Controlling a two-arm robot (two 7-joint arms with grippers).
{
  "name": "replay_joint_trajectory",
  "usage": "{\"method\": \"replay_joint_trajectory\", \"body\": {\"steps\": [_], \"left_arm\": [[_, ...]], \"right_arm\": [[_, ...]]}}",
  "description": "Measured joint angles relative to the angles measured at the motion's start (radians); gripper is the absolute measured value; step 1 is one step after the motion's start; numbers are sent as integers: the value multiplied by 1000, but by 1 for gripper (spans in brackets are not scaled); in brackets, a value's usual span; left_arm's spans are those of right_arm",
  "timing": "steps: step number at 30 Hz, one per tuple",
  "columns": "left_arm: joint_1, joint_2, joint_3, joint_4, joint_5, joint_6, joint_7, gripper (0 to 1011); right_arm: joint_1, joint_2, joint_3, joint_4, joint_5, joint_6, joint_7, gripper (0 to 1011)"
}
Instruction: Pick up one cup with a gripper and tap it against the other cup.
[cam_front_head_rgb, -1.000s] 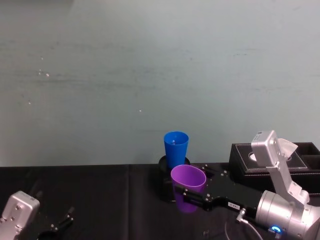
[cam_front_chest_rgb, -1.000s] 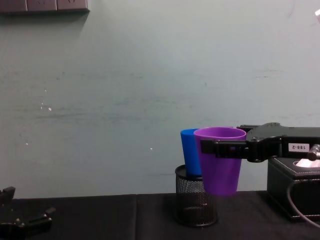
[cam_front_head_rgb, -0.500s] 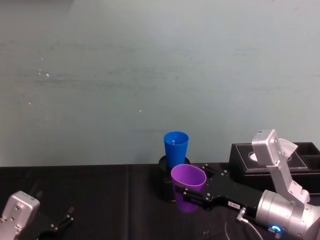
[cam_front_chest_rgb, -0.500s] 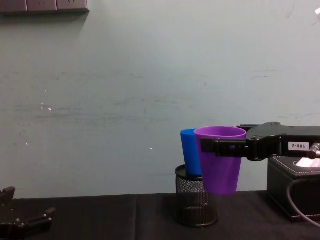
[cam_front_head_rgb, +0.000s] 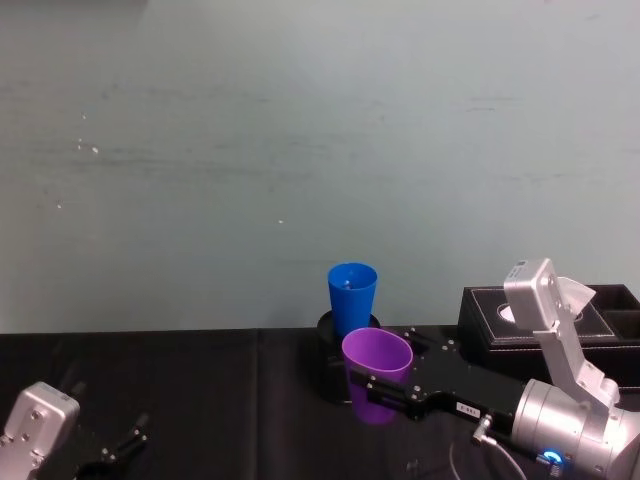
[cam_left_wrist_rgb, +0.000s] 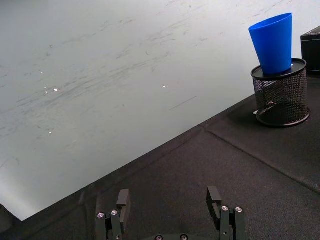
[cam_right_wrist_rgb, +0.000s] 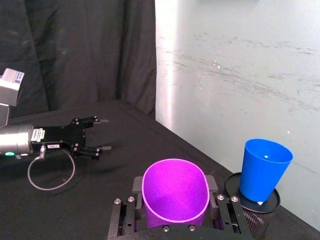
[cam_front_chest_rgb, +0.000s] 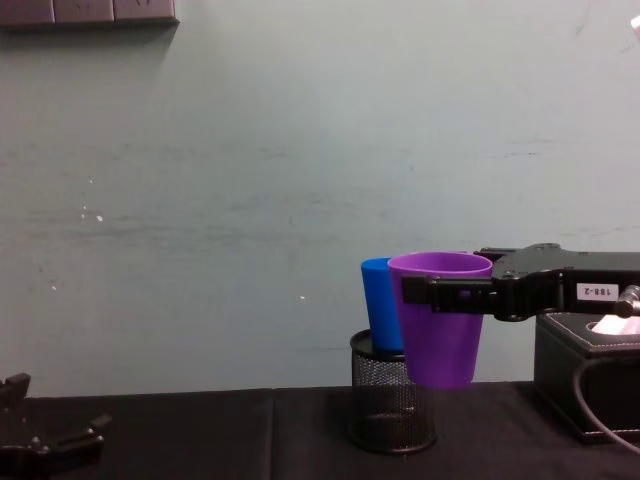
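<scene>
At the far left we see the left tool (cam_left_wrist_rgb: 168, 209) resting low over the black tabletop (cam_front_chest_rgb: 200, 435), its two fingers spread wide with nothing between them, well apart from both cups.

Moving right, a black wire-mesh pen holder (cam_front_chest_rgb: 392, 405) stands on the tabletop. The blue cup (cam_front_chest_rgb: 377, 305) sits on top of it, mouth up and narrow base down above the mesh, so its long axis runs close to vertical.

Just right of that hangs the purple cup (cam_front_chest_rgb: 440, 340), lifted clear of the tabletop. It too is upright, open mouth up and tapered base down, its rim about level with the blue cup's rim in the chest view. From the chest it overlaps the blue cup and the holder. From the head it sits nearer us than they do. In the right wrist view a gap shows between the two cups.

The right tool (cam_front_chest_rgb: 415, 291) is closed around the purple cup just below its rim, one flat finger on either side. It lies level, pointing left, with a small white label (cam_front_chest_rgb: 595, 293) on its side. Its silver-grey arm (cam_front_head_rgb: 575, 430) comes in from the lower right of the head view, elbow raised.

At the far right a black box (cam_front_chest_rgb: 585, 375) sits on the tabletop.
</scene>
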Motion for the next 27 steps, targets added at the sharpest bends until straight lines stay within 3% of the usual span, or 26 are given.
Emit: {"method": "replay_joint_trajectory", "body": {"steps": [27], "left_arm": [[0,0,0,0,0,0,0,1000]], "right_arm": [[0,0,0,0,-2,-1,0,726]]}}
